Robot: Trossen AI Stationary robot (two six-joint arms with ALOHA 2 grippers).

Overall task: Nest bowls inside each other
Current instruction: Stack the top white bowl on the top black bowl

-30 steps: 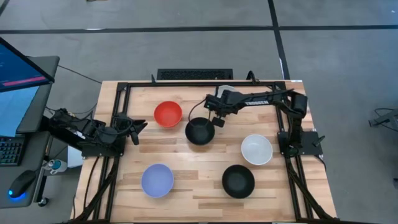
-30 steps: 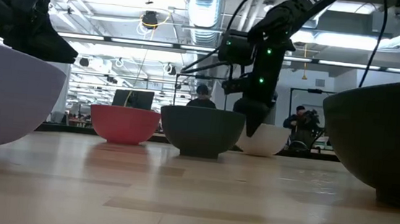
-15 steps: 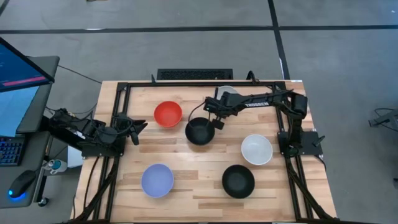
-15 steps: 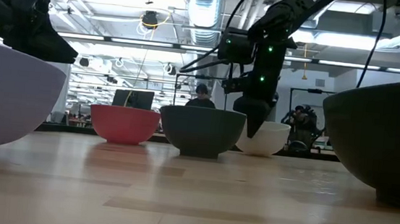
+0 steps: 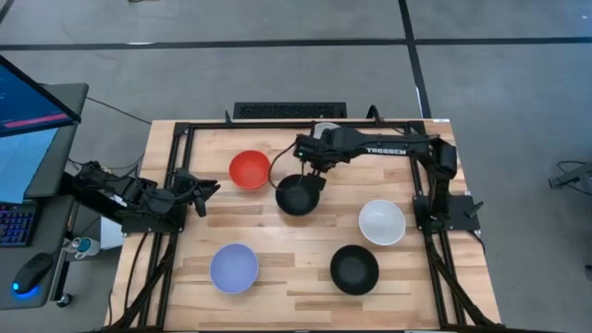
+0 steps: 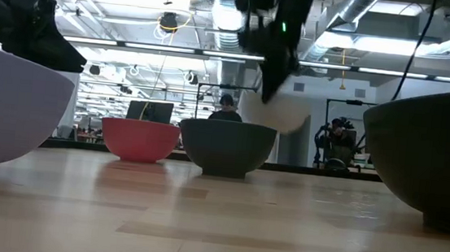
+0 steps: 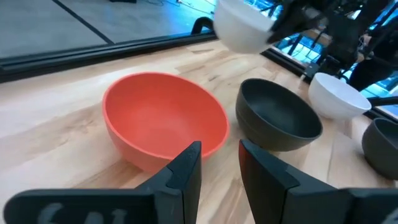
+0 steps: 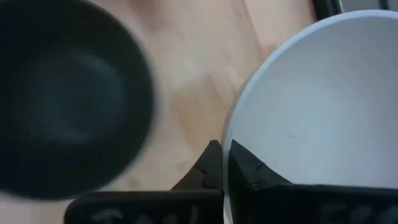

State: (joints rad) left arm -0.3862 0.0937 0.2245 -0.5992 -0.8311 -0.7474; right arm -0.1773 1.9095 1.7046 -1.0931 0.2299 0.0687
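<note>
Up it goes! A second ago the white bowl (image 6: 283,111) sat low on the table behind the black bowl (image 5: 298,195); now the right gripper (image 5: 311,166) has hoisted it clear into the air and swung it leftward, toward nine o'clock in the high view, so it hangs above and just behind that black bowl's rim. Everything else has held its spot.

The right gripper's fingers (image 8: 214,165) are pinched narrow on the white bowl's rim, one finger inside, one outside, the wall clamped between them. From the left wrist view the lifted bowl (image 7: 244,26) floats above the table, tilted, touching nothing below.

The left gripper (image 5: 197,192) waits at the table's nine o'clock edge, its fingers (image 7: 186,171) a narrow gap apart, gripping nothing, pointed at the red bowl (image 5: 250,169).

Around the table (image 5: 287,277): red bowl at eleven o'clock, empty; black bowl just beside it at centre, empty; a second white bowl (image 5: 382,222) at three o'clock, empty; a second black bowl (image 5: 354,269) at five o'clock, empty; light blue bowl (image 5: 234,268) at seven o'clock, empty. No bowl sits inside another.
</note>
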